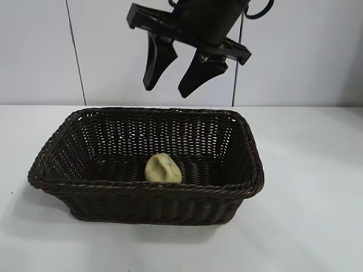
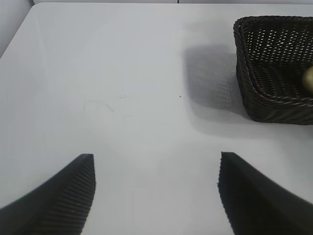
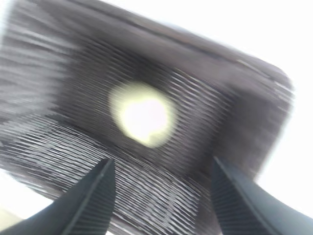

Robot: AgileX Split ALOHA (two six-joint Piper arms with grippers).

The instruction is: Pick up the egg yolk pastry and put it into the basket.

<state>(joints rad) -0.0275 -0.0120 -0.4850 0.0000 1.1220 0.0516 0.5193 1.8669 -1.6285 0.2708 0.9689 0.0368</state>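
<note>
The egg yolk pastry, a pale yellow creased dough ball, lies on the floor of the dark brown woven basket, near its front wall. My right gripper hangs open and empty well above the basket, over its back half. In the right wrist view the pastry shows blurred inside the basket, beyond the open gripper. My left gripper is open and empty over bare table, away from the basket; a sliver of the pastry shows there.
The basket stands on a white table in front of a white panelled wall. The left arm is outside the exterior view.
</note>
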